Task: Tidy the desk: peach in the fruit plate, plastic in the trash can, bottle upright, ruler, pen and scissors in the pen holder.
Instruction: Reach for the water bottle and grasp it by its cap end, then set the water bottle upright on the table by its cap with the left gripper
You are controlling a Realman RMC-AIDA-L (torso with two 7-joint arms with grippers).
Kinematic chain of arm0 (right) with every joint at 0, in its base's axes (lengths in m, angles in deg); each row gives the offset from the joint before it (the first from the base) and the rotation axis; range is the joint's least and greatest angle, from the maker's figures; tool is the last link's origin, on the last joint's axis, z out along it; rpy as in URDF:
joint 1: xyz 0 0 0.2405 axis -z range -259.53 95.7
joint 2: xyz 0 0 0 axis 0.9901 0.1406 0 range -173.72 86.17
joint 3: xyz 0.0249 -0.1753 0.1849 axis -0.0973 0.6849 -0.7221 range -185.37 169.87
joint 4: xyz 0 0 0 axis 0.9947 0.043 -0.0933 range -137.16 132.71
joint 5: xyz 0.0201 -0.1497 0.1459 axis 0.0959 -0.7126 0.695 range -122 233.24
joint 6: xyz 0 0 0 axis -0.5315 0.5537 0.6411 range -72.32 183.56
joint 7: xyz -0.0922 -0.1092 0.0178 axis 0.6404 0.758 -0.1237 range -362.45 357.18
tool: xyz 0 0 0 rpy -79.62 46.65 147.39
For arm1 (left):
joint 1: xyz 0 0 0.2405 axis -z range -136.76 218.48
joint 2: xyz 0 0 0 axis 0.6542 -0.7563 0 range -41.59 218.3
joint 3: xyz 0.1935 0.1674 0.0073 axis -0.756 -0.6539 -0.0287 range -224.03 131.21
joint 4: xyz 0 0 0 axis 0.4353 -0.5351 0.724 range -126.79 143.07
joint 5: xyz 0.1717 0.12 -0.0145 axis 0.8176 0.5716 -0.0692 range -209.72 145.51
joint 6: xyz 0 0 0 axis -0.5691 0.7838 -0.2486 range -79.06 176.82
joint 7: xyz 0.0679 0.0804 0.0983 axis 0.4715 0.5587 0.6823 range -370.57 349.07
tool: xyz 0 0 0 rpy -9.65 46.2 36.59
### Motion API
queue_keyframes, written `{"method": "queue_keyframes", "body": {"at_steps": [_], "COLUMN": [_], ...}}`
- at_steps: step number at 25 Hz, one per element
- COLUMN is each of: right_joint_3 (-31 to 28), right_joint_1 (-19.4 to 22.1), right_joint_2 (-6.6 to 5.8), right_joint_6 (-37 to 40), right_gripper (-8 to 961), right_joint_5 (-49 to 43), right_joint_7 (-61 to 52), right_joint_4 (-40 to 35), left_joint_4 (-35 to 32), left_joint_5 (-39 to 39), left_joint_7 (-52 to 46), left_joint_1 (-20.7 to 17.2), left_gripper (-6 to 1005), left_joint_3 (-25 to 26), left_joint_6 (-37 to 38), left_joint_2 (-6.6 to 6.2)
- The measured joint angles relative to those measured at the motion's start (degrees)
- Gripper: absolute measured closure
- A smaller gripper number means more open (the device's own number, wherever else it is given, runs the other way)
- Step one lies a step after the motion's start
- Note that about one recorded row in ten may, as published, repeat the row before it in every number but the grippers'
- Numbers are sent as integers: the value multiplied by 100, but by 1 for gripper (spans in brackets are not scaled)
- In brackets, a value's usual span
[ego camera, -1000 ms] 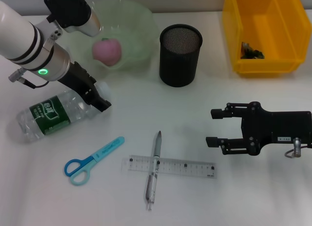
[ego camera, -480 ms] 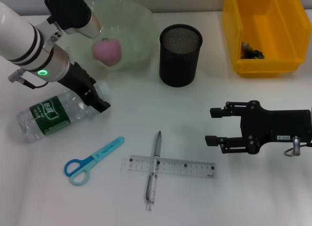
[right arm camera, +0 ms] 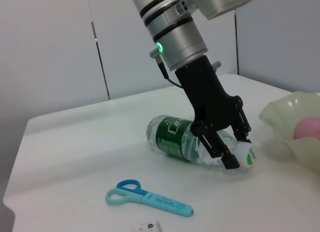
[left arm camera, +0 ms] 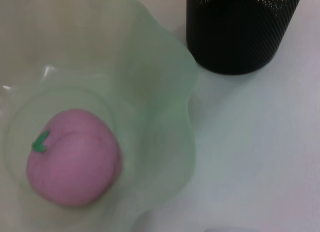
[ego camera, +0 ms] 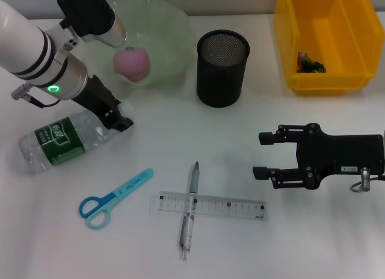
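- Lying on its side at the table's [ego camera: 337, 243] 9 o'clock edge: clear bottle [ego camera: 57, 141] with a green label, cap end toward 2 o'clock.
- Around the bottle's neck: left end effector [ego camera: 117, 119], fingers [right arm camera: 225, 151] closing on either side just behind the white cap [right arm camera: 245, 156].
- At 5 o'clock from the bottle, flat on the table: blue scissors [ego camera: 114, 199], handles toward 8 o'clock, well apart from the bottle.
- At 11 o'clock of the scene: pale green fruit plate [ego camera: 174, 32], with the pink peach [ego camera: 132, 64] resting inside it, green leaf visible in the left wrist view.
- Near 6 o'clock: clear ruler [ego camera: 234, 207] lying flat, with the pen [ego camera: 190, 216] crossing over its left part, tip toward 12 o'clock.
- At 12 o'clock, just beside the plate: black mesh pen holder [ego camera: 222, 68], upright.
- At 3 o'clock from the ruler: right end effector [ego camera: 260, 154], hovering low over bare table, fingers spread apart and holding nothing, pointing toward 9 o'clock.
- At 1 o'clock: yellow trash can [ego camera: 343, 80] with a small dark scrap [ego camera: 310, 64] inside.
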Motion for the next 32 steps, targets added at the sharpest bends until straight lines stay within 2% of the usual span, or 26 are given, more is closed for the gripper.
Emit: {"method": "queue_keyframes", "body": {"at_steps": [6,10,26,32], "right_joint_3": [0,0,0,0], "right_joint_1": [-3,-3,-2,13], "right_joint_2": [0,-1,0,-1], "right_joint_6": [-9,-14,-73,-74], "right_gripper": [226,225,224,224], "right_joint_5": [0,0,0,0], "right_joint_7": [0,0,0,0], "right_joint_4": [-3,-3,14,1], "left_joint_4": [2,11,-127,-554], "left_joint_5": [-12,-13,-71,-641], "left_joint_7": [1,1,1,220], "left_joint_1": [28,43,48,-51], "left_gripper": [505,549,550,550], "left_joint_3": [1,1,27,250], "left_joint_6": [28,42,222,647], "left_joint_2": [3,8,9,-21]}}
